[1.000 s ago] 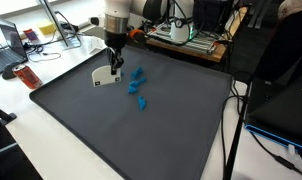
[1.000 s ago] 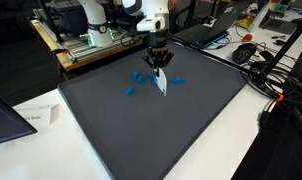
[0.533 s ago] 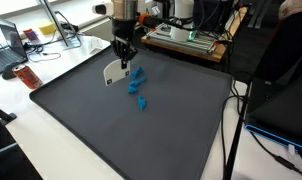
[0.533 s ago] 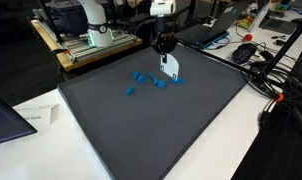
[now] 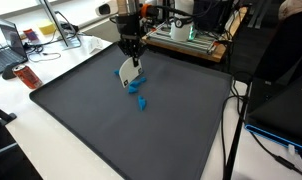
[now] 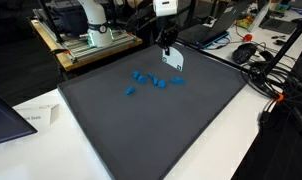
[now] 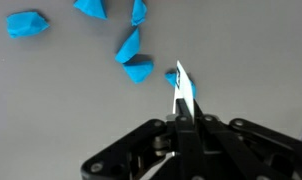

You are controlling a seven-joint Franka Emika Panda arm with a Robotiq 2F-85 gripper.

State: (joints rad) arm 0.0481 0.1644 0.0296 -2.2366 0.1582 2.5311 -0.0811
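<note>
We are clenching the black gripper (image 7: 181, 122) firmly on the thin white card (image 7: 184, 92), holding it clear above the small blue chunks (image 7: 132, 58).

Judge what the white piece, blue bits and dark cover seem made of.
White piece: thin, flat, matte; likely card or plastic sheet. Blue bits: faceted, matte lumps; perhaps crumpled paper or foam. Dark cover: grey, without glare; probably fabric or rubber mat.

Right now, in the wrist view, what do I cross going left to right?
Far-left blue piece → top-edge blue piece → central blue pair → white card, held edge-on.
</note>
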